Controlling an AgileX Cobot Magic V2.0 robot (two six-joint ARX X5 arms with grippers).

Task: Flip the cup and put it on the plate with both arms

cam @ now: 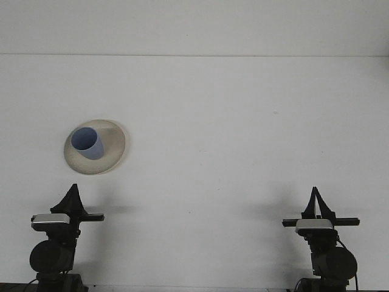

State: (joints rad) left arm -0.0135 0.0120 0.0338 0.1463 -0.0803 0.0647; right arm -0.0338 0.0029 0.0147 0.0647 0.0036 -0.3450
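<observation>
A light blue cup (87, 143) stands mouth up on a beige plate (113, 148) at the left of the white table. Near the front edge, below the plate, my left gripper (73, 187) points away from me with its fingers together in a narrow tip and nothing in them. My right gripper (315, 190) sits at the front right, far from the cup. Its fingers also meet at the tip and hold nothing.
The white table (231, 134) runs back to a white wall. Only the plate with the cup stands on it.
</observation>
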